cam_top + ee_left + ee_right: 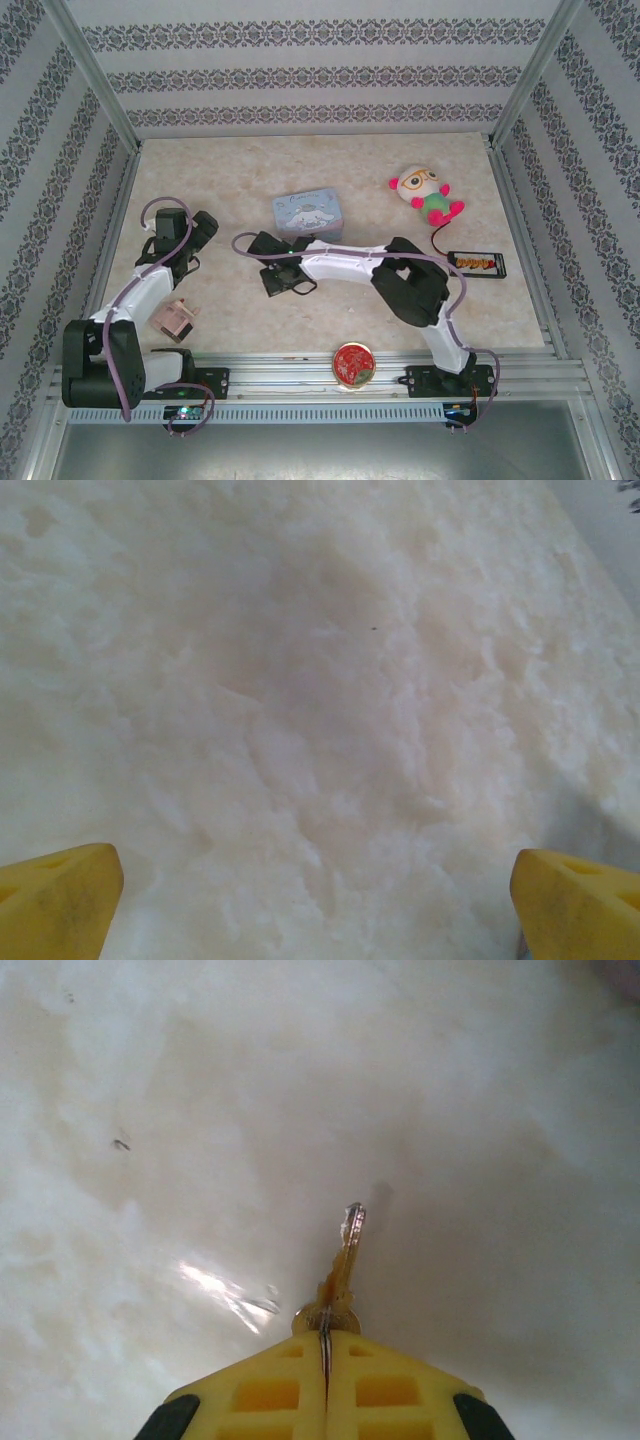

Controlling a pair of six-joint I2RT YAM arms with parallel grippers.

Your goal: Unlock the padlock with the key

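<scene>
Key [345, 1260] clamped in right pincer [325, 1348], head mostly hidden in the grip, left pincer [318, 888] wide apart, empty.

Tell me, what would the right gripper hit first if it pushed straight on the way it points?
Probably the bare table, with the key tip touching before the right gripper itself; otherwise the way looks free, though depth is unclear.

Key [343, 1265] between closed fingers [265, 1392] (tip perhaps on table [150, 1080])
</scene>
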